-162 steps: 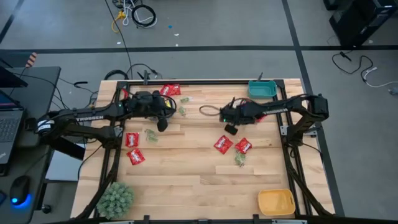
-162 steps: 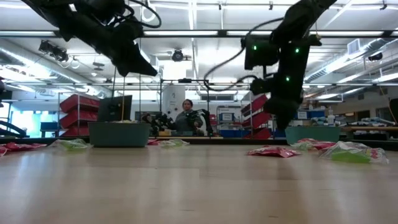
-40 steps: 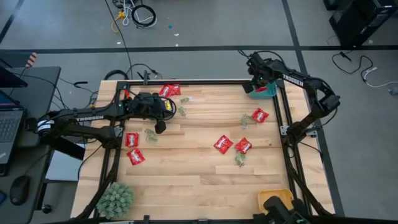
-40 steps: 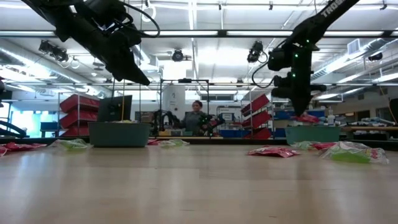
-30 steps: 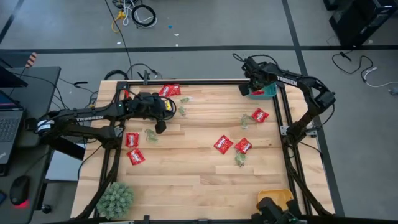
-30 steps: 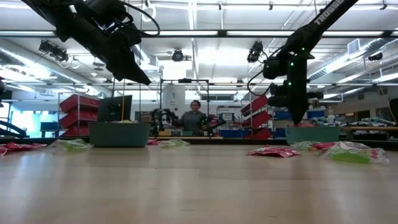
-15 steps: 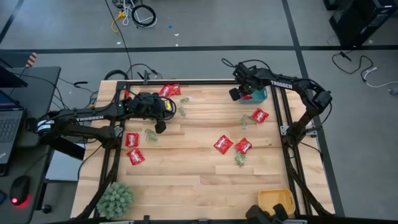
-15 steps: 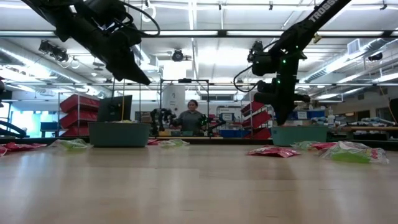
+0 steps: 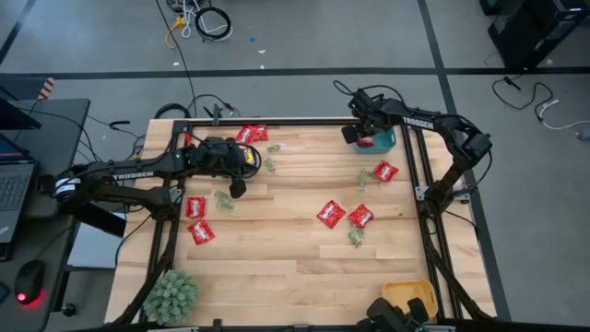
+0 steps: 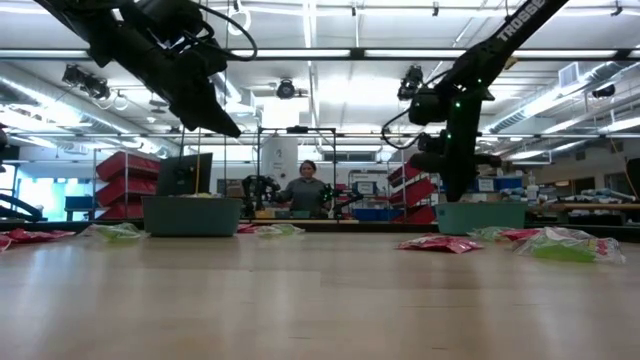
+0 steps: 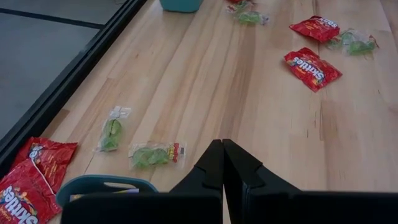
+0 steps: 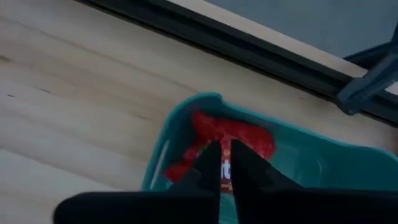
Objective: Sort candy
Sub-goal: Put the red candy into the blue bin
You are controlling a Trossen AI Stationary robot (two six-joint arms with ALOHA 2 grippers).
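Above teal bin (image 12: 186, 134), right tool (image 12: 225, 163), fingers seemingly barely parted, red packet (image 12: 233, 138) inside

The left arm reaches in from the table's left side, its left gripper (image 9: 238, 187) hanging above the boards with fingers (image 11: 214, 163) pressed together. The right arm stretches across to the far right corner, where the right gripper (image 9: 349, 137) points downward, fingers (image 12: 211, 160) almost closed.

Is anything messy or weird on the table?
Candy is scattered loose across the table: red packets and green ones lie unsorted. One red packet sits in the teal bin. A fuzzy green plant seems odd.
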